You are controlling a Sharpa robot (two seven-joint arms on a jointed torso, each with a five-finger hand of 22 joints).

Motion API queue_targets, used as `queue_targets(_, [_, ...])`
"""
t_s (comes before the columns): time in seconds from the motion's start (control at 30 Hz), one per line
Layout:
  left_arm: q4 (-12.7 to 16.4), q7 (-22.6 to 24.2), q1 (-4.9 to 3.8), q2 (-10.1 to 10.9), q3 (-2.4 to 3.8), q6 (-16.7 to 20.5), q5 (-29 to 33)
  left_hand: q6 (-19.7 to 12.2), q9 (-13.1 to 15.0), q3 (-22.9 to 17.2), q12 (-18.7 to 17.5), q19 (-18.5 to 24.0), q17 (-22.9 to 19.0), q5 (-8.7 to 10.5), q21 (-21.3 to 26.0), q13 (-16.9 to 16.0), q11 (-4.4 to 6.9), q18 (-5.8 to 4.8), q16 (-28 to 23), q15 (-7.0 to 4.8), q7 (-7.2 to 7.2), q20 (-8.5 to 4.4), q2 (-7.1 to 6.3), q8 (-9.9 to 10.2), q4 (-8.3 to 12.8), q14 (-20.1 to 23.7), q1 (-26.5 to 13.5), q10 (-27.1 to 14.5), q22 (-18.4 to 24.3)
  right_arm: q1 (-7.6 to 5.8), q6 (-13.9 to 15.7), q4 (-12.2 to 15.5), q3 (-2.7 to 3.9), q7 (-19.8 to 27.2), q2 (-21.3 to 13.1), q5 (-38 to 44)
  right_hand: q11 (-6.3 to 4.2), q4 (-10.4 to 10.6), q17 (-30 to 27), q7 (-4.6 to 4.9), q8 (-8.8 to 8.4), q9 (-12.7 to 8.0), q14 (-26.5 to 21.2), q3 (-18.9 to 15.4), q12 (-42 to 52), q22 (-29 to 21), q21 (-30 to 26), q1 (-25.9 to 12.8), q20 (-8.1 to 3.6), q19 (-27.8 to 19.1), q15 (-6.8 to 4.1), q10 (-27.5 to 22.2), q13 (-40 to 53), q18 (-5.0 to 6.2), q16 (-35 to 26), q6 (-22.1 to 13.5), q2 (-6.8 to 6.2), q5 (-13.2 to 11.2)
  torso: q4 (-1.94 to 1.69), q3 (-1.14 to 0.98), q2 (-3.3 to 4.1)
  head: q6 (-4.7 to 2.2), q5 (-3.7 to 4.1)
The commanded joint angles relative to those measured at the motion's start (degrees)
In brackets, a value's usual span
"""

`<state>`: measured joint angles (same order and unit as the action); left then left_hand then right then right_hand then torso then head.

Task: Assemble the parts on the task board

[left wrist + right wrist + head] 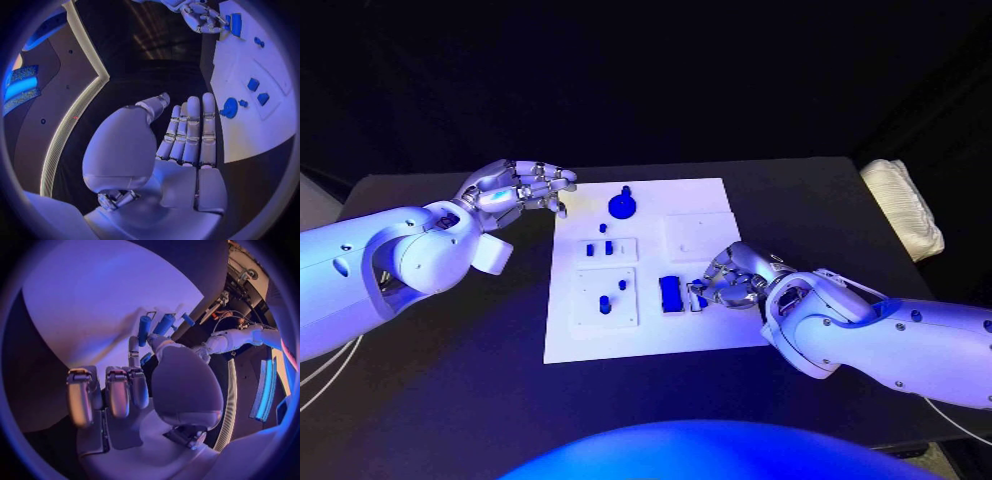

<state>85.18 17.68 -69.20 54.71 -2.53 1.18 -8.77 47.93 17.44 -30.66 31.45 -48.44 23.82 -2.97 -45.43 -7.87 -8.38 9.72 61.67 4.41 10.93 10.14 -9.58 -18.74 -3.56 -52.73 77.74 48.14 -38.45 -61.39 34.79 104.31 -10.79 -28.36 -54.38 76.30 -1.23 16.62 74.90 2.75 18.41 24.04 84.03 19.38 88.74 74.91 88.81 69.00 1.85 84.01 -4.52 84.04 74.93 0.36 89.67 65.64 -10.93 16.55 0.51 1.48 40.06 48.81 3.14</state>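
One task board (661, 335) mid-desk (444, 420), carrying one round blue part (623, 206) near its far edge, several small blue parts (604, 248) on its left half and one larger blue block (671, 293) toward the near right. Right robot hand (727, 280) sits over the board's right side just beside that block, fingers curled in — whether it grips anything, cannot tell. Left robot hand (516, 190) hangs off the board's far-left corner, fingers apart and holding nothing; one white cloth (903, 205) lies at the desk's right edge.

The task board (718, 330) looks matt white plastic, the table (473, 400) matt black, the hands' shells glossy.
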Motion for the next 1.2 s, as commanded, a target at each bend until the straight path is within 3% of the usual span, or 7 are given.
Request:
queue_targets(0.03, [0.1, 0.1, -0.02, 0.0, 0.03, -1.1, 0.1, 0.4, 0.1, -0.1, 0.2, -0.3, 0.0, 0.05, 0.2, 0.1, 0.26, 0.77, 0.1, 0.06, 0.10, 0.11, 0.55, -0.4, -0.3, 0.3, -0.1, 0.0, 0.1, 0.06, -0.3, -0.1, 0.02, -1.1, 0.3, -1.3, -0.23, 0.0, 14.4, -0.02, -0.23, 0.0, 5.8, -0.4, -0.1, 14.7, -0.3, -0.4, -0.52, 5.6, -0.36, 5.5, 14.4, -0.08, -0.1, -0.2, -0.15, 0.2, -0.04, -0.04, 0.00, 0.03, 0.03])
queue_targets(0.67, [0.1, -0.3, -0.02, 0.0, 0.03, -1.4, 0.1, 0.3, 0.1, 0.0, 0.2, -0.3, 0.1, 0.05, 0.3, 0.1, 0.28, 0.76, 0.1, 0.04, 0.10, 0.09, 0.49, -0.4, -0.5, 0.3, -0.3, 0.0, 0.1, 0.17, -2.2, 0.2, 0.02, -1.1, 0.8, -2.2, -0.27, -0.1, 14.3, -0.07, -0.18, 0.0, 5.8, -0.4, -0.3, 14.6, -0.6, -0.5, -0.53, 5.6, -0.39, 5.5, 14.3, -0.02, -0.1, -0.2, -0.17, 0.2, 0.07, -0.07, 0.00, 0.27, -0.24])
queue_targets(0.83, [0.1, -0.4, -0.02, 0.0, 0.03, -1.5, 0.1, 0.3, 0.1, 0.0, 0.2, -0.3, 0.1, 0.05, 0.3, 0.1, 0.28, 0.76, 0.1, 0.04, 0.10, 0.09, 0.48, -0.4, -0.5, 0.3, -0.3, 0.0, 0.1, 0.18, -2.7, 0.4, 0.02, -0.9, 0.8, -2.8, -0.27, -0.1, 14.3, -0.07, -0.18, 0.0, 5.8, -0.4, -0.3, 14.6, -0.6, -0.5, -0.53, 5.6, -0.39, 5.5, 14.3, -0.02, -0.1, -0.2, -0.17, 0.2, -0.04, -0.06, 0.00, 0.43, -0.21])
queue_targets(1.2, [0.0, -0.6, -0.02, 0.0, 0.03, -1.8, 0.1, 0.3, 0.1, 0.1, 0.2, -0.3, 0.1, 0.05, 0.4, 0.1, 0.27, 0.76, 0.1, 0.04, 0.13, 0.08, 0.41, -0.4, -0.6, 0.3, -0.4, 0.0, 0.1, 0.19, -2.8, 0.2, 0.03, -0.9, 0.7, -2.6, -0.24, -0.1, 14.0, 0.01, -0.18, 0.1, 5.7, -0.5, -0.6, 14.5, -1.0, -0.8, -0.54, 5.5, -0.40, 5.4, 14.2, 0.06, -0.3, -0.4, -0.25, 0.3, 0.00, -0.06, 0.04, 0.31, -0.27])
